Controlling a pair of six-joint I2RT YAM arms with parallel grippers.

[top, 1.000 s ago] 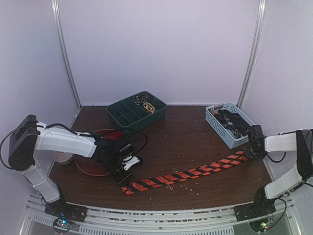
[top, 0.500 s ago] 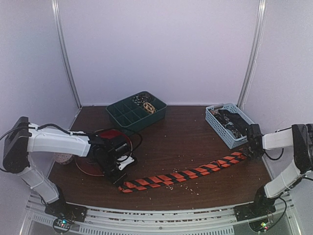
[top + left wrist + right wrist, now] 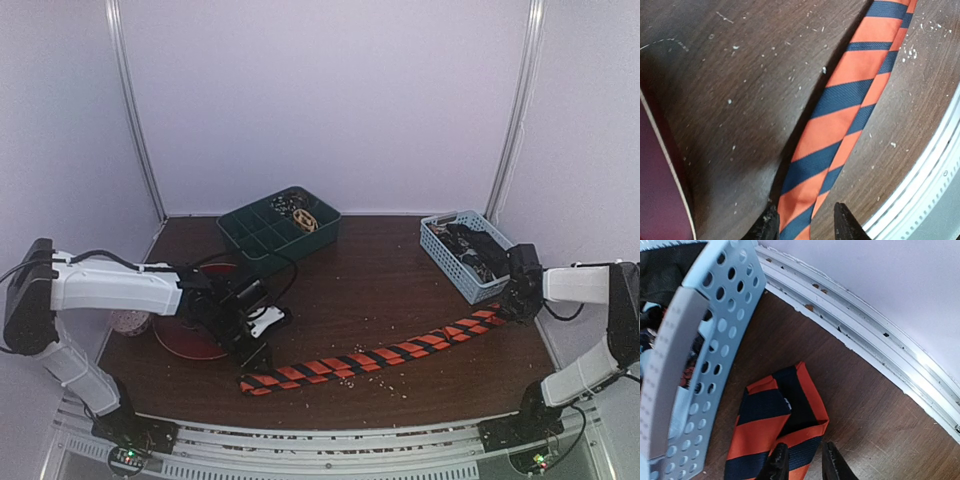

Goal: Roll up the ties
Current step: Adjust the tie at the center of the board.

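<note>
Striped tie [image 3: 370, 357], place: flat on the bench [image 3: 340, 290], running in one long slant from near left to far right, with its right end just beside the blue basket [image 3: 445, 268].
Left jaws: low over the near-left end and parted, with one fingertip [image 3: 845, 222] on either side of the band. They are released, with nothing pinched.
Right jaws: low over the far-right end and parted a little. The cloth lies flat in the gap between the fingertips [image 3: 779, 462], so these are released too, as far as the wrist view shows.
Why laid so: an arm at each end of a straight band looks like a set-up for rolling (a crooked band would coil unevenly). This is my judgement, not something seen.
Why jaws apart: the tie rests on its own weight. I judge that one end is to be gripped next and turned over itself.
Tie, look: smooth woven cloth with broad slanting stripes of orange-red and dark navy-black. In the left wrist view a narrower strip shows along one edge, as if two layers lie together. The right end comes to a blunt point with a dark underside folded up.
Roll progress: none on this tie, with no coil at either end.
Other ties: a dark tangle in the blue basket, and small coils in a far compartment of the green divided tray [image 3: 265, 250].
Bench surface: dark wood grain strewn with pale crumbs [image 3: 910, 50].
</note>
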